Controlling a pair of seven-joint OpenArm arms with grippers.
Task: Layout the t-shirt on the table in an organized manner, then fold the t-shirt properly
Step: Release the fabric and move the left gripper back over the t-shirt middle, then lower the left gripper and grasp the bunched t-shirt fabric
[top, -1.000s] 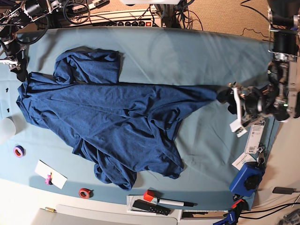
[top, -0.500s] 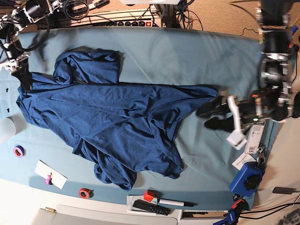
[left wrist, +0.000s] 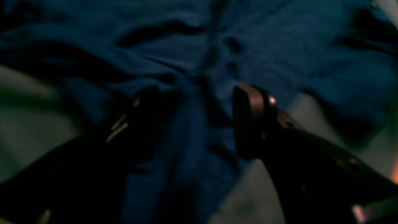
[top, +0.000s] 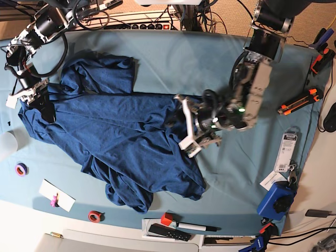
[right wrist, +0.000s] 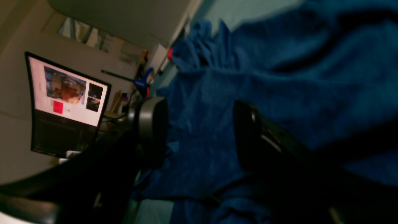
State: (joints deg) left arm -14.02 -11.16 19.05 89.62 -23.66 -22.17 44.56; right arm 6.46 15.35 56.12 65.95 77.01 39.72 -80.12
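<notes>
While partly open, left gripper [top: 181, 127] over the t-shirt [top: 115, 136].

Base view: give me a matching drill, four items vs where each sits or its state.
Items:
1. t-shirt
2. left pincer
3. right pincer
4. red tape ring

Place or state:
A. open, at the shirt's left edge in the base view
B. on the table near its front edge
C. crumpled, spread across the middle
D. open, over the shirt's right part in the base view

Pairs: 1-C, 2-D, 3-A, 4-B
</notes>
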